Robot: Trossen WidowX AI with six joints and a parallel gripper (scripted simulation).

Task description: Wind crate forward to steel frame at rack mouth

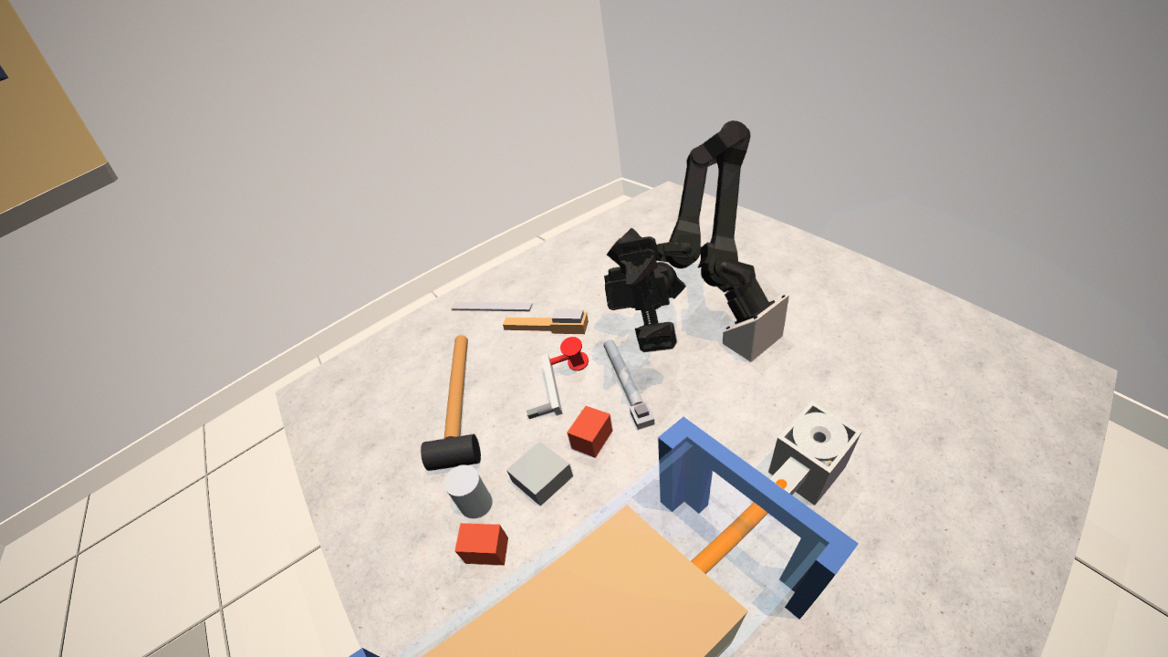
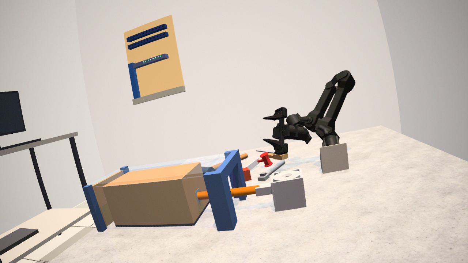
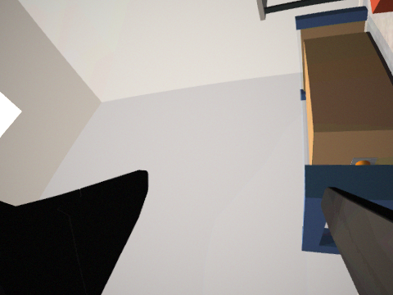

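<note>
My gripper (image 1: 645, 310) (image 2: 263, 129) (image 3: 236, 189) is open and empty, raised above the bench beyond the tools. The winch handle (image 1: 550, 382) (image 2: 252, 163) is a pale crank with a red knob (image 1: 571, 347) (image 2: 265, 159); it lies on the bench, its grey key end away from the arm. The winch (image 1: 796, 459) (image 2: 288, 194) has a round hole on top with nothing in it. An orange strap (image 1: 731, 539) (image 2: 243, 191) runs to the tan crate (image 1: 588, 588) (image 2: 147, 202) (image 3: 348, 82). The crate sits flat, its front apart from the blue frame (image 1: 759, 482) (image 2: 219, 199) (image 3: 344, 180).
A grey bar tool (image 1: 623, 374) (image 2: 274, 168) lies between the crank and the winch. A wooden-handled tool (image 1: 526, 324), a thin strip (image 1: 491, 307) and a mallet (image 1: 451, 452) lie around the crank. Red blocks (image 1: 589, 430) (image 1: 480, 543), a grey block (image 1: 538, 472) and a cylinder (image 1: 468, 492) stand nearer the cubby.
</note>
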